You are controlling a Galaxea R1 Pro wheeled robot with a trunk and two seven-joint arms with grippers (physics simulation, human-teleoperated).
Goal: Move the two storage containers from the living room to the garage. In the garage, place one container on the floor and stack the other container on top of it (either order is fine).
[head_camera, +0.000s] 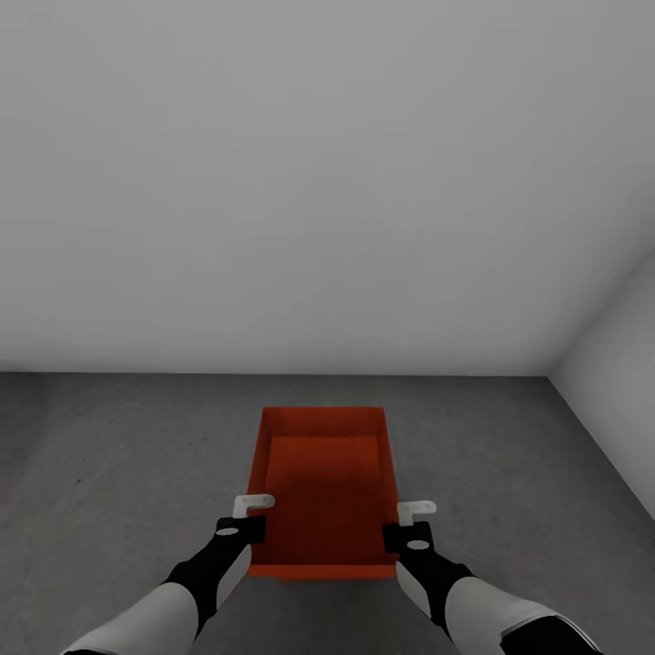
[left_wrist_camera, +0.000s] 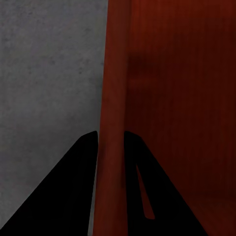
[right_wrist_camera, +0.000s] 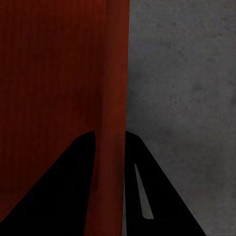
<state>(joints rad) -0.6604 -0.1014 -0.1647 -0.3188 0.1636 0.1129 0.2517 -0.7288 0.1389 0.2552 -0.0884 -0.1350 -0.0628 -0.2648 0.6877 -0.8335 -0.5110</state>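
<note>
Storage container [head_camera: 323,491] walls sit clamped in our two pincers. Our left pincer [head_camera: 252,515] is closed on the box's left side wall near the end closest to us; in the left wrist view its dark fingers [left_wrist_camera: 73,187] straddle the red wall [left_wrist_camera: 112,147], one outside, one inside. Our right pincer [head_camera: 411,522] is closed on the right side wall the same way, and in the right wrist view the wall [right_wrist_camera: 114,147] runs up between its fingers [right_wrist_camera: 69,187]. Between the pincers the open-topped orange-red box points away from us, empty. Below it lies the floor [head_camera: 109,473], dark grey speckled concrete; we cannot tell whether the box rests on it. Beyond, a plain white-grey wall [head_camera: 318,182] meets the floor's far edge, and a second wall [head_camera: 619,346] closes the far right corner.
</note>
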